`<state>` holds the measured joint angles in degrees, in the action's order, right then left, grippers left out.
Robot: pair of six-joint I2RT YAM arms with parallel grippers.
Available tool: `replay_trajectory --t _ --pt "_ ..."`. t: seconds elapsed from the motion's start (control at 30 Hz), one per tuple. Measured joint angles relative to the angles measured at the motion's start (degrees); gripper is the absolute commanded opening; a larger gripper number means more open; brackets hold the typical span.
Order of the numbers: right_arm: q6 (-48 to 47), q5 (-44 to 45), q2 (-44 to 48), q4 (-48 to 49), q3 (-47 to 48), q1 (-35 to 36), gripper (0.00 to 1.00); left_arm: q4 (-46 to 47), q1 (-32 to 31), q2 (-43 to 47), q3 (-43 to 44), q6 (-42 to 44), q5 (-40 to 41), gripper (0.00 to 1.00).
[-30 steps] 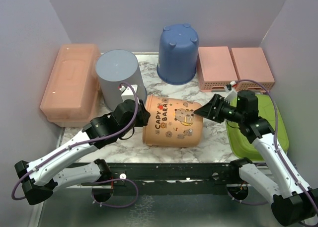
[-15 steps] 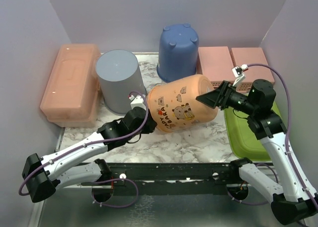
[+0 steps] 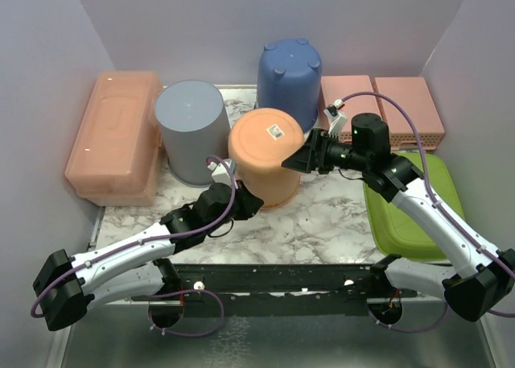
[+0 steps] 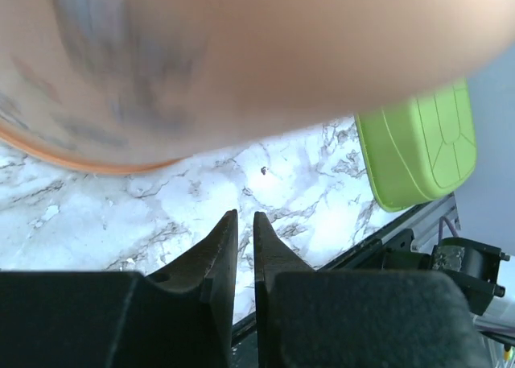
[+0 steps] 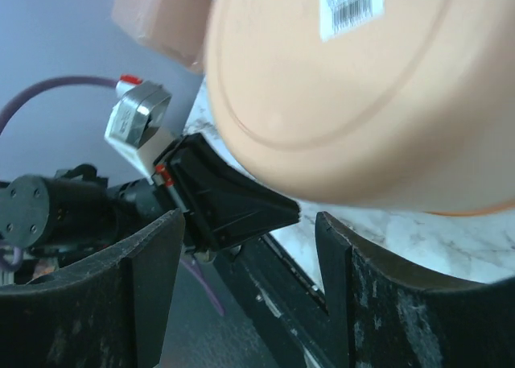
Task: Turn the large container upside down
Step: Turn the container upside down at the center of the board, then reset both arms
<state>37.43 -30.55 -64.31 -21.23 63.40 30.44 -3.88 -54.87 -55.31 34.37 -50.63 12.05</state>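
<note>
Your container (image 3: 264, 155) stands mouth-down on the tabletop (image 3: 322, 223), base up, between the two sets of jaws: just ahead of the left jaws, which sit low by its rim, and at the tips of the right jaws, which are high on its side. The left jaws are all but pressed together on nothing; the right jaws are spread and grip nothing. The flip looks done, so the danger lies in backing out. A right finger (image 5: 153, 295) dragging on the wall could tip it, and the left fingers (image 4: 219, 255) could catch the rim. Beyond the left jaws, the grey bin (image 3: 191, 130) and blue bin (image 3: 288, 82) crowd it. The base carries a barcode label (image 3: 276, 131), its print too small to read.
</note>
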Motion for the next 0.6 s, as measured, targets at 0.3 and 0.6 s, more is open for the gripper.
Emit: replay_trajectory --t 0.3,0.6 --pt "-3.0 7.7 -4.7 -2.1 4.7 1.6 0.78 -2.3 0.0 10.5 -3.4 -0.6 2.6 0.76" --pt "-6.1 26.3 2.4 -5.7 1.7 2.3 1.00 -11.7 0.0 11.8 5.5 4.4 6.3 0.99"
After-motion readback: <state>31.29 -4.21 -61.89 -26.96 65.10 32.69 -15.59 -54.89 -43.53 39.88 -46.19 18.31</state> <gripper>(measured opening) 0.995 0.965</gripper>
